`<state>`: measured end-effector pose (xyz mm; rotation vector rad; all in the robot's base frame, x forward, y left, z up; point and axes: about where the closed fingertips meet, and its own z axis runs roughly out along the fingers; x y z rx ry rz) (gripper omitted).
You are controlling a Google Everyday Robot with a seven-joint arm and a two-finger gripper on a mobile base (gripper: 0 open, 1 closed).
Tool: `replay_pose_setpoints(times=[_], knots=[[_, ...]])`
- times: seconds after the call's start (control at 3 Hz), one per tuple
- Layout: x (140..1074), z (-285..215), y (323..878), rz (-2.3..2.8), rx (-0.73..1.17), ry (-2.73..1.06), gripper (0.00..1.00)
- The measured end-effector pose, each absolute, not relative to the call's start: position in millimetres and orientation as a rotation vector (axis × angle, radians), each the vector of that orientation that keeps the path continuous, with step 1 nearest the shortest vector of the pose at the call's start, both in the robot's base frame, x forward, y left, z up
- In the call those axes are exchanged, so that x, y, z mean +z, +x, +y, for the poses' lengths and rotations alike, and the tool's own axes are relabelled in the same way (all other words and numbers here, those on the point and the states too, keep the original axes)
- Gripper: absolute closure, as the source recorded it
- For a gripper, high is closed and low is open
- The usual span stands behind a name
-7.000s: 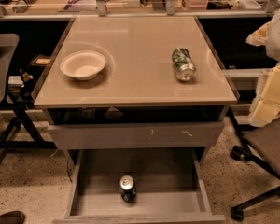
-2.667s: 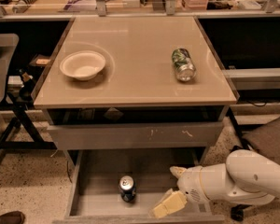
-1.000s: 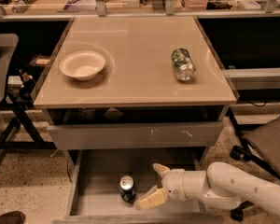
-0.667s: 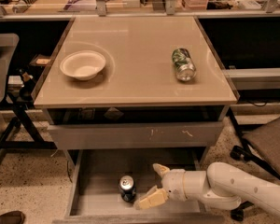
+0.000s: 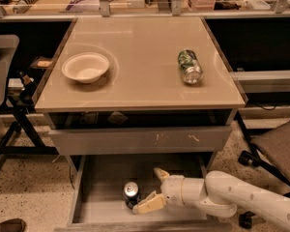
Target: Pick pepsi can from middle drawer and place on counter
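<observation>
The pepsi can (image 5: 131, 194) stands upright on the floor of the open middle drawer (image 5: 99, 208), its silver top facing up. My gripper (image 5: 153, 189) reaches in from the right and sits just right of the can, open, with one finger (image 5: 160, 173) behind it and the other finger (image 5: 148, 204) low at the can's front right. The can is not between the fingers. The beige counter (image 5: 140, 81) lies above the drawer.
A white bowl (image 5: 85, 66) sits on the counter's left and a green patterned can (image 5: 189, 66) lies on its side at the right. A scratched grey drawer front (image 5: 140, 140) hangs over the open drawer. A chair stands at the right and a small table at the left.
The arm came into view from the right and moved left across the drawer; the gripper has drawn up to the can's right side. The can has not moved.
</observation>
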<state>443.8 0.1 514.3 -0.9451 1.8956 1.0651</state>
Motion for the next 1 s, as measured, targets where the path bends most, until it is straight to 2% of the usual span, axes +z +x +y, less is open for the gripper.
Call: replay_pose_setpoints(times=[0.67, 1.0], knots=[[477, 3, 468, 1.872, 1.033, -0.919, 0.00], [467, 8, 462, 1.877, 1.033, -0.926, 0.00]])
